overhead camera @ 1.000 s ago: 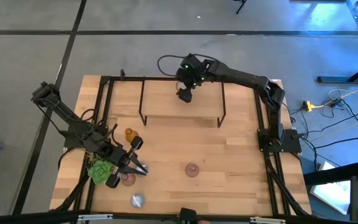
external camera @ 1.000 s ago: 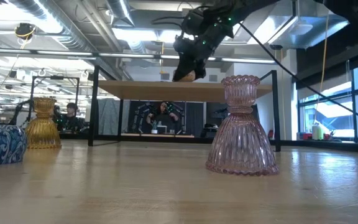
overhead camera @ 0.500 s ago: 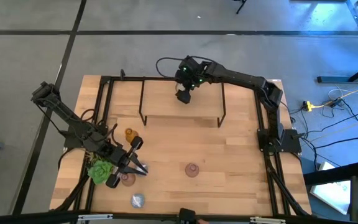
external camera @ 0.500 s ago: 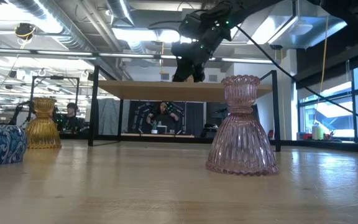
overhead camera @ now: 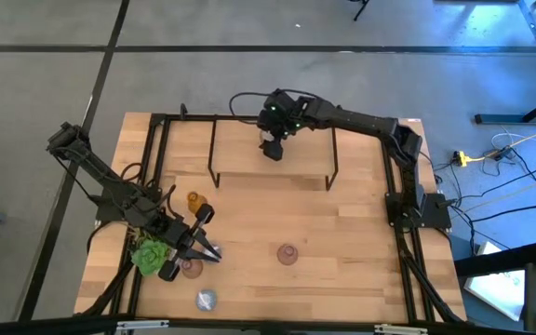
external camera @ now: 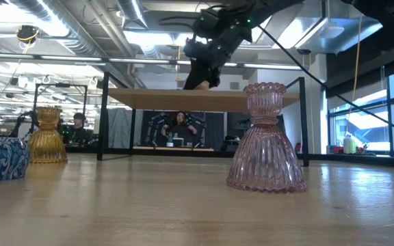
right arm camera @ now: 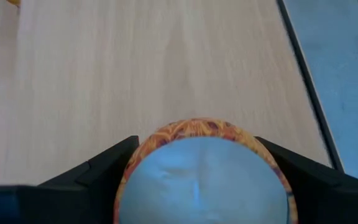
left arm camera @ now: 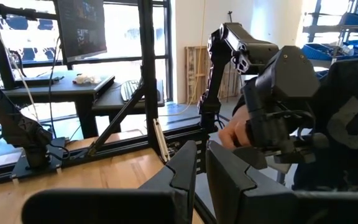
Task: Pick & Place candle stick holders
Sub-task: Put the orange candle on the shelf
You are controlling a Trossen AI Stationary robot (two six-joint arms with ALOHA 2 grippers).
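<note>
On the desk's left, the left gripper (overhead camera: 210,253) is held high with its fingers closed together on nothing. Beside it are the green succulent (overhead camera: 152,253), an amber holder (overhead camera: 194,200), a pink holder (overhead camera: 191,269) and two silvery-blue holders (overhead camera: 207,300). A second pink holder (overhead camera: 288,253) stands mid-desk. Further right and back, the right gripper (overhead camera: 271,149) hangs over the raised shelf (overhead camera: 273,179), its fingers clamped on a round holder (right arm camera: 202,174) with an orange patterned rim. By my judgement that holder is about to be set down, and 5 others wait on the desk (overhead camera: 342,233). The desk is pale wood in a black frame. Behind it is an open workshop with monitors and a seated person (external camera: 180,125).
</note>
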